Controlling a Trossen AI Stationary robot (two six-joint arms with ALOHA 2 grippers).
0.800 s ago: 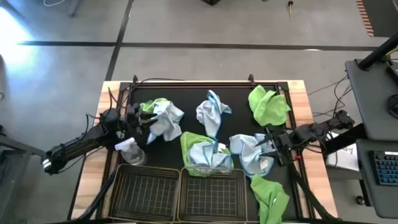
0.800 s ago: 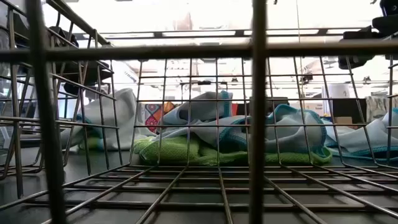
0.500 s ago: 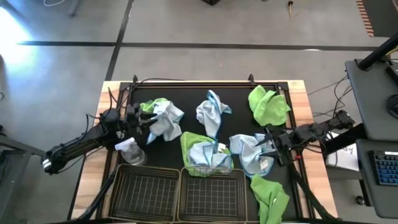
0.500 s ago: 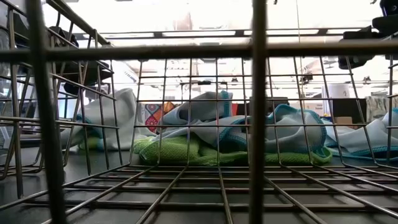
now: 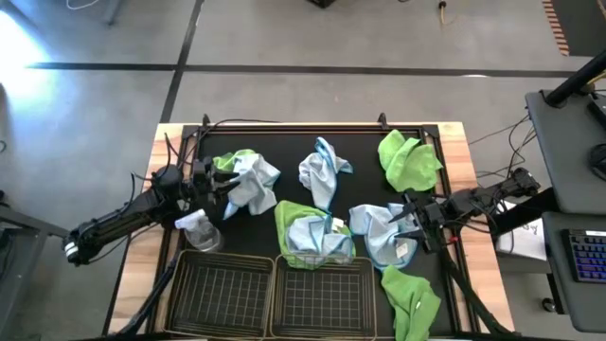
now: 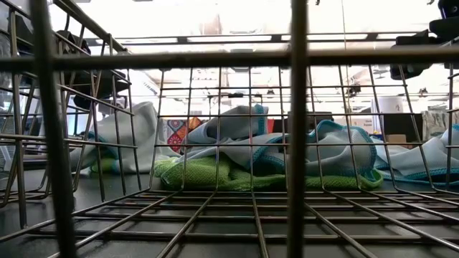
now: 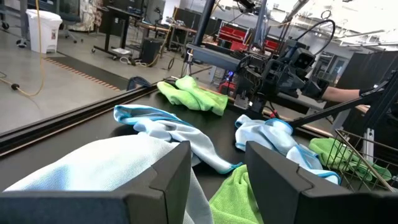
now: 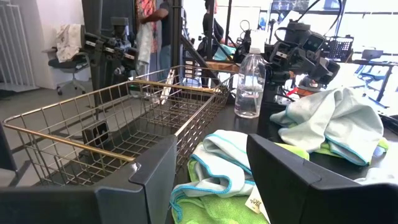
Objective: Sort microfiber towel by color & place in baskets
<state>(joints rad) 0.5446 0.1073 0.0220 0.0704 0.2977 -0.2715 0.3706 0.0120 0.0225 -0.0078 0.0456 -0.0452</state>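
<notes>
Your two baskets (image 5: 270, 296) sit side by side at the near edge of the black mat (image 5: 358, 194), both bare inside, though a green-and-blue towel heap (image 5: 311, 236) lies just beyond the right one's far rim. Free mat shows only in narrow gaps between the other towels (a spray bottle (image 5: 199, 230) stands by the left basket). Your left gripper (image 5: 214, 184) is spread, empty, at the blue towel (image 5: 251, 182); your right gripper (image 5: 405, 220), also spread and empty, is at another blue towel (image 5: 379, 232).
</notes>
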